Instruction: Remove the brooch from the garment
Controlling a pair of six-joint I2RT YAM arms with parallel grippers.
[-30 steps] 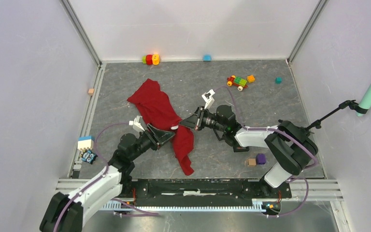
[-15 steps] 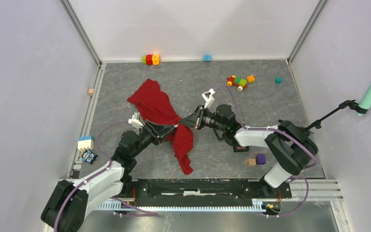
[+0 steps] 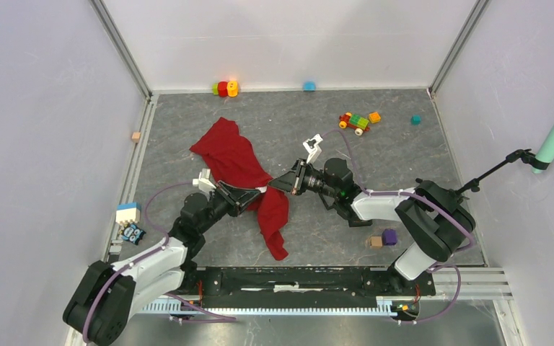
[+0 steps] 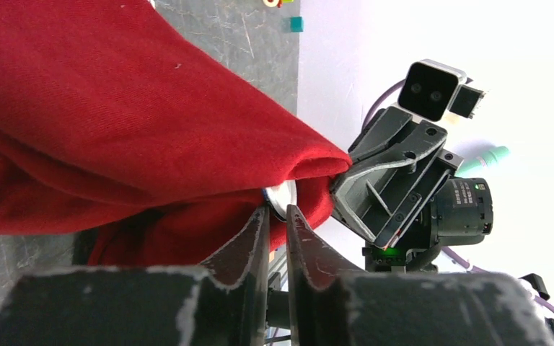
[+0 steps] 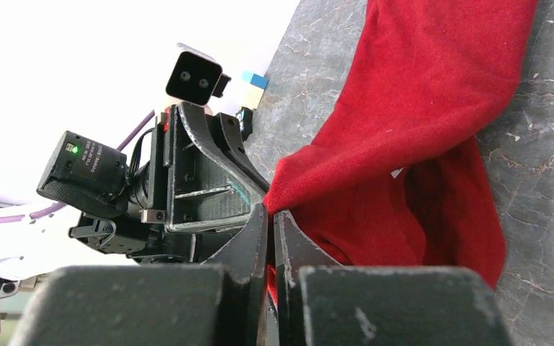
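the left gripper [image 4: 274,215] shows its two fingers almost together, with only a thin slit between them. the small silver brooch [image 4: 283,198] sits right at their tips, and whether they pinch it or merely touch it cannot be told. the right gripper [image 5: 270,213] is clamped tight on a raised fold of the garment [image 5: 418,108], just beside the brooch. in each wrist view the other gripper faces it nose to nose.

in the top view the two meet near the middle of the table [image 3: 411,155], the left arm reaching in from 7 o'clock and the right arm from 4 o'clock. the deep-red garment is lifted into a ridge where they meet. its wider part lies spread on the table toward 11 o'clock, and a narrower length trails toward 6 o'clock.

a toy car [image 3: 355,122] stands at 1 o'clock. a row of coloured blocks [image 3: 224,88] sits at 11 o'clock by the back wall, and a purple cube [image 3: 389,236] at 4 o'clock.
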